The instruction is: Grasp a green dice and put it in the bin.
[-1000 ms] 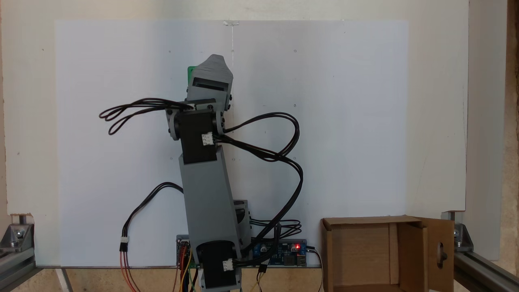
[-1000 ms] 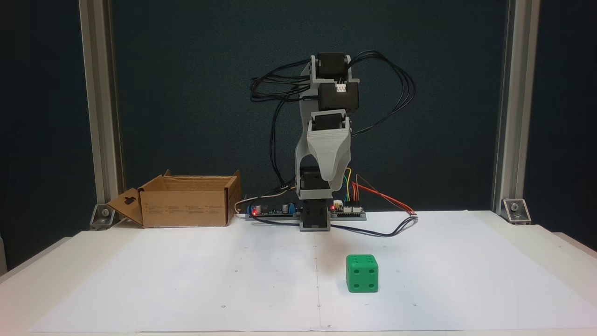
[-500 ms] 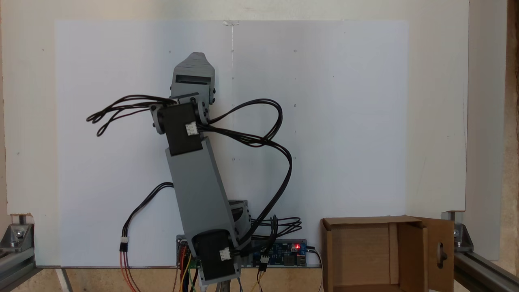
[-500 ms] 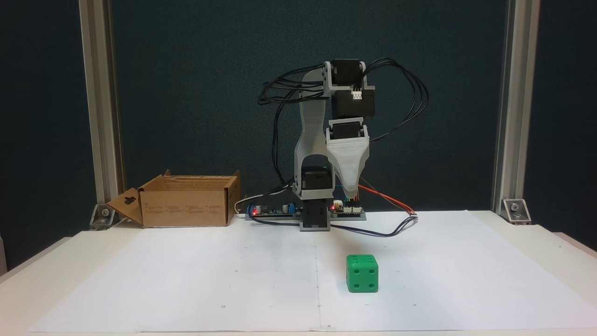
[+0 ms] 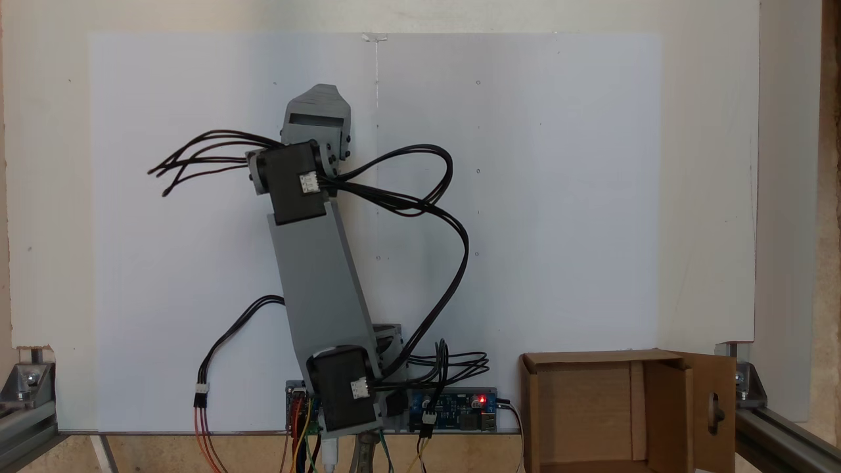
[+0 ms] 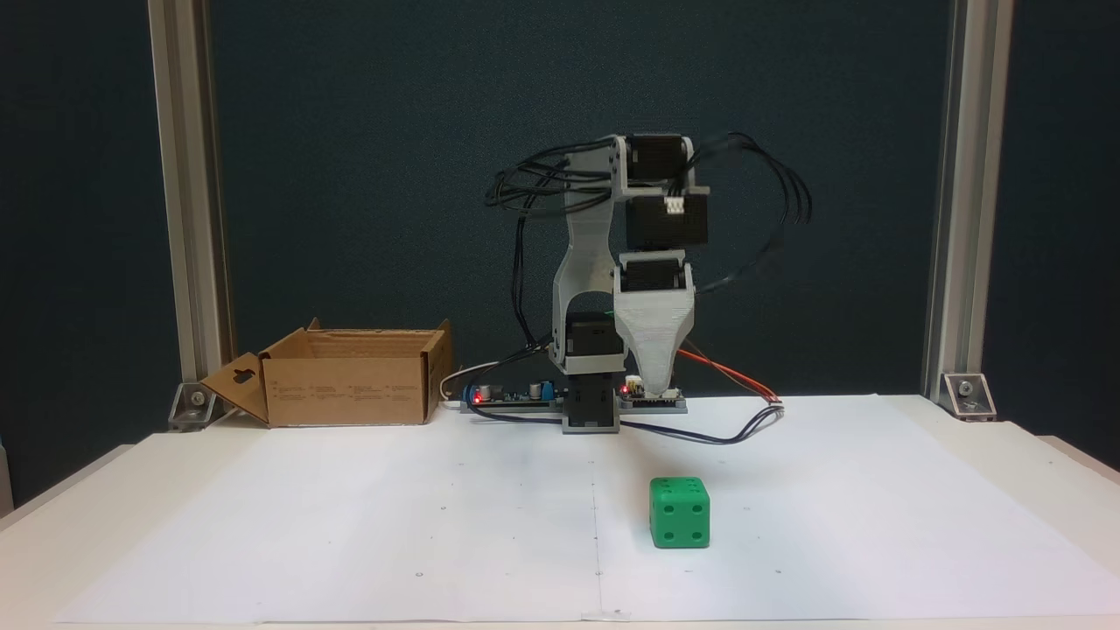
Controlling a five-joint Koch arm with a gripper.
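Step in hand: the arm is approaching the green dice; judged from the layout, the grasp has not begun.
Gripper: the gripper is pointing downward above the table; its jaws are lining up one behind the other in both fixed views, so whether it is open or closed cannot be told.
Dice position: the green dice is sitting on the white paper sheet, free of any contact, nearer the camera than the gripper tip and well below it.
Bin position: the bin is standing well apart from the dice, beside the arm's base, flaps open; its interior is showing in a fixed view.
Technique: the jaws should be spreading wider than the cube before descent, straddling two flat opposite faces, centred, closing only once low enough.
Risk: an off-centre descent is likely pushing the cube away.
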